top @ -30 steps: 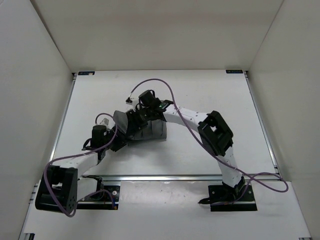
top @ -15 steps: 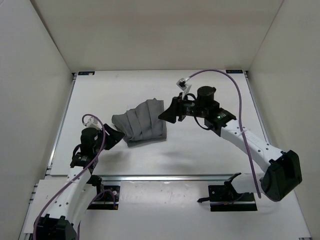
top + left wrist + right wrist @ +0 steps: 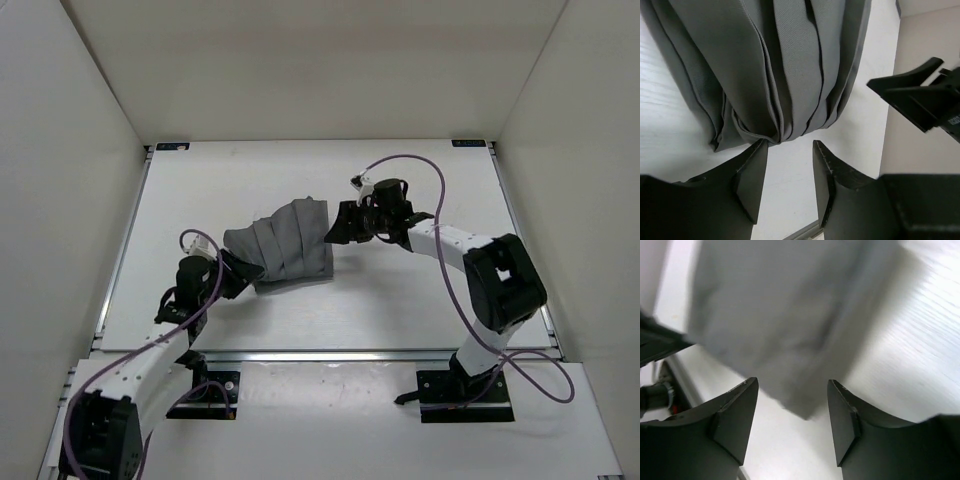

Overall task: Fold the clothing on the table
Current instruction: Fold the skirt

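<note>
Clothing (image 3: 790,325) blurry in right wrist view, outline indistinct.

The top camera is looking steeply down from above and behind the arms (image 3: 440,245), far enough back to be taking in the whole table (image 3: 400,300), with both bases (image 3: 465,392) sitting at the bottom of the frame and white walls (image 3: 70,150) closing in the sides. The left wrist camera is sitting very near the table, facing out between its own fingers (image 3: 752,175) at the bottom of the frame. The clothing (image 3: 765,65) is filling its upper left, and the right gripper (image 3: 920,97) is showing at its right edge. The right wrist camera, blurred, is facing the opposite way from equally near, with the same clothing filling its upper middle. All three views are sharing the clothing
</note>
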You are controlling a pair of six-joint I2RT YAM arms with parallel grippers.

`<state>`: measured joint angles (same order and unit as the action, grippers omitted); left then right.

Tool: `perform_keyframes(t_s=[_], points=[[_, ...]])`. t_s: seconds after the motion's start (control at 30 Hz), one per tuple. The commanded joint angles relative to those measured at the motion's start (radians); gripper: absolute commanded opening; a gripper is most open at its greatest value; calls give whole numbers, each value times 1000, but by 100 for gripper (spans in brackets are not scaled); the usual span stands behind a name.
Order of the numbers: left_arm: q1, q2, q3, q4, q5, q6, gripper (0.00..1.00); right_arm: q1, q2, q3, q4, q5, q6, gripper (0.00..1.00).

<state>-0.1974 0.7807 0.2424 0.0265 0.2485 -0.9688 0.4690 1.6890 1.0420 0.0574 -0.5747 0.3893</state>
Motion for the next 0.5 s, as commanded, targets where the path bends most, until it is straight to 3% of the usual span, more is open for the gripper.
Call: perform_keyframes(t_s=[0.0, 0.13, 0.3, 0.47], points=[[-25, 95, 34, 167, 2, -36, 52, -18, 36, 61, 50, 55, -26, 56], [-13, 235, 44, 196, -20, -28, 47, -33, 167, 159, -7, 9, -47, 58], [-7, 365, 41, 227, -22, -4, 27, -47, 273, 225, 12, -101, -14, 55], [7, 477, 81, 240, -17, 37, 28, -47, 343, 246, 48, -140, 28, 56]])
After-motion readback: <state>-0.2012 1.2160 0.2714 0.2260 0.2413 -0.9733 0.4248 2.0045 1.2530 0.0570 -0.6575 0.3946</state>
